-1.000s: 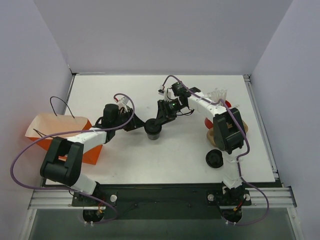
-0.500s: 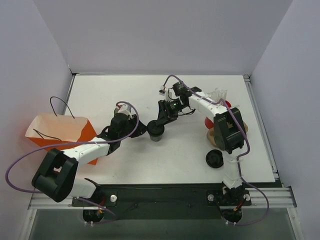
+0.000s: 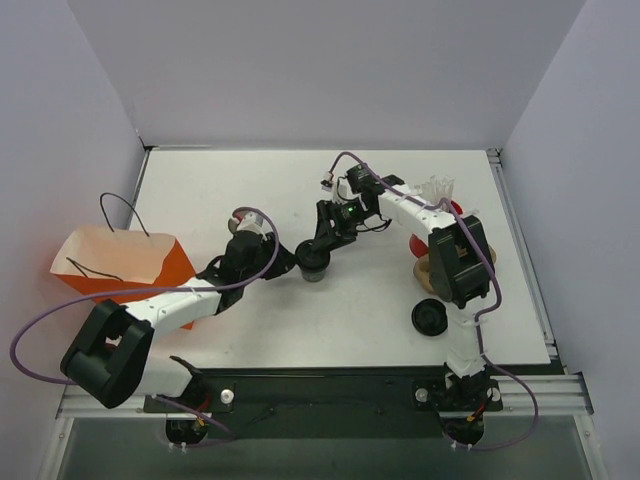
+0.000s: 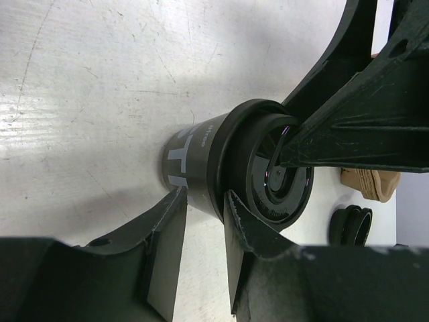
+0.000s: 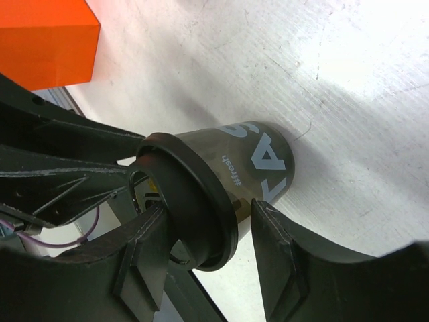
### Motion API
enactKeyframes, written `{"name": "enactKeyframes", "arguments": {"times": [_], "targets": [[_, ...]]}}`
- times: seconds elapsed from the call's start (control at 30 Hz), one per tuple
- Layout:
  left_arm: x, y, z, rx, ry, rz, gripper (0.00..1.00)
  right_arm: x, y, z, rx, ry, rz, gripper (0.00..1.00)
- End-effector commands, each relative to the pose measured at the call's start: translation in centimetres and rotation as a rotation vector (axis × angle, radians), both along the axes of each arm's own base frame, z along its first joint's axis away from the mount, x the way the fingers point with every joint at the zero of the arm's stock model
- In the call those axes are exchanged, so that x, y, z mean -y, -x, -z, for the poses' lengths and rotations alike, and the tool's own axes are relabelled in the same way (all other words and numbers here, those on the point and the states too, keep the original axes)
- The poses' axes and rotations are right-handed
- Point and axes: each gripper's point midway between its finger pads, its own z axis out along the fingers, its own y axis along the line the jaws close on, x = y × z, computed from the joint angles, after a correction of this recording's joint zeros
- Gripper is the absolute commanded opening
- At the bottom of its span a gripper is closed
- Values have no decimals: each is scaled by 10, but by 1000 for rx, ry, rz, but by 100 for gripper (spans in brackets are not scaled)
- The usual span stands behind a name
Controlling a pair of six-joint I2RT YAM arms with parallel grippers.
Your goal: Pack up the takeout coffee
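Observation:
The takeout coffee (image 3: 312, 264) is a small dark cup with a black round lid, upright mid-table. In the right wrist view the cup (image 5: 258, 164) shows white lettering, and my right gripper (image 5: 208, 215) straddles it just under the lid, open, with a gap beside the right finger. From above, the right gripper (image 3: 320, 250) reaches in from the upper right. My left gripper (image 3: 280, 258) comes from the left. Its jaws (image 4: 204, 198) are partly apart, nothing between them, tips right at the side of the cup (image 4: 201, 161).
An orange paper bag (image 3: 120, 265) with an open top stands at the left edge. A black round lid or cup (image 3: 430, 318) lies at the front right. Tan items (image 3: 428, 268), a red thing (image 3: 456, 209) and clear cups (image 3: 436, 187) sit behind the right arm.
My left arm swung forward and kept its gripper at the cup's left side. The right jaws widened around the cup. The cup shifted slightly right.

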Motion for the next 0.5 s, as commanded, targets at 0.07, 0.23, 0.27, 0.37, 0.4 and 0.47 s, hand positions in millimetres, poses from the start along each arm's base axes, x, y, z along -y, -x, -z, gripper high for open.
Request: {"name": "enactKeyframes", "arguments": {"times": [0.07, 0.23, 0.27, 0.37, 0.4, 0.47], "targets": [[-12, 62, 68, -252, -162, 80, 38, 8, 5, 16, 19, 116, 73, 49], [-6, 58, 58, -224, -140, 88, 38, 6, 12, 18, 25, 92, 57, 40], [-4, 57, 56, -220, -137, 94, 38, 7, 13, 21, 24, 94, 52, 38], [-3, 43, 35, -188, -128, 123, 40, 6, 16, 24, 27, 83, 18, 33], [-4, 39, 30, -170, -134, 143, 41, 4, 17, 23, 28, 72, 4, 33], [2, 30, 11, -137, -105, 190, 44, 5, 19, 24, 35, 64, -18, 31]]}}
